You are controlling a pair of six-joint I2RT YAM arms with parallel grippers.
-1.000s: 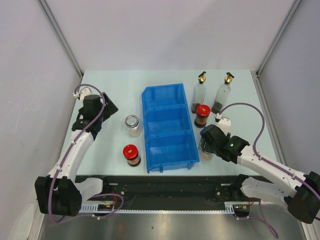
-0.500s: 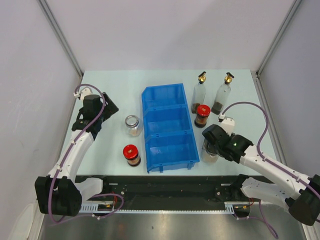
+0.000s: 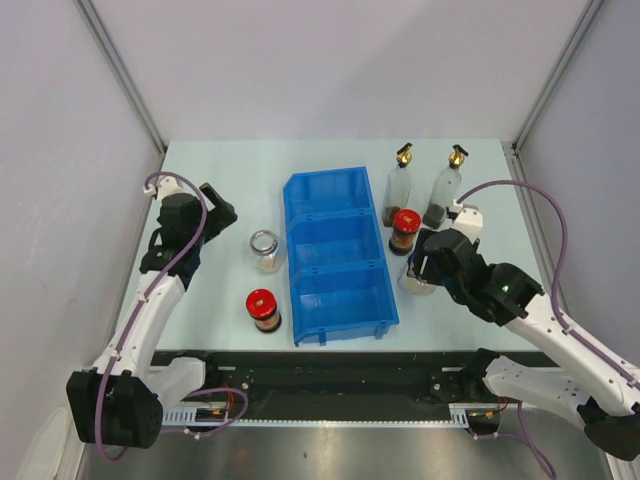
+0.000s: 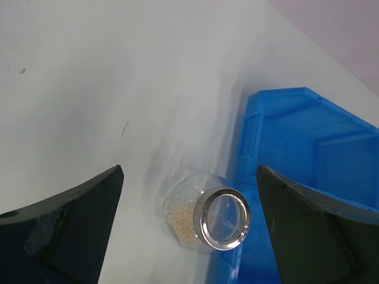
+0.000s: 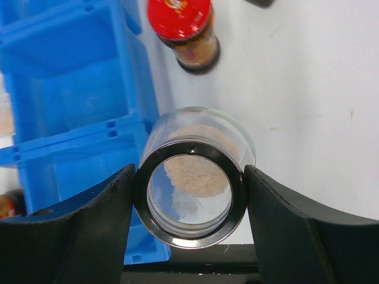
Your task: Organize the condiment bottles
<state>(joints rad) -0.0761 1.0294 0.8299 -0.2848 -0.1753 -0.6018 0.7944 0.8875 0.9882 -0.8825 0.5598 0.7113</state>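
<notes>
Right gripper (image 5: 189, 204): closed on the held jar (image 5: 190, 177); both fingers press on its sides.
Held jar: clear glass with a silver lid and pale grains inside; the lid faces the wrist camera. It is just beside the right wall of the blue bin (image 3: 335, 255), at the near compartment. It is off the table (image 3: 230, 170).
Left gripper (image 4: 189, 236): wide open, with nothing between its fingers; it hangs above the left part of the table.
Second silver-lid jar (image 4: 207, 219): stands on the table under the left gripper, just left of the bin.
Near red-lid jar (image 3: 263, 310): stands left of the bin's near compartment.
Far red-lid jar (image 3: 404, 232): stands right of the bin, just beyond the right gripper.
Left tall bottle (image 3: 399, 185): upright, with a gold spout, behind the far red-lid jar.
Right tall bottle (image 3: 446, 187): upright, beside the left tall bottle.
</notes>
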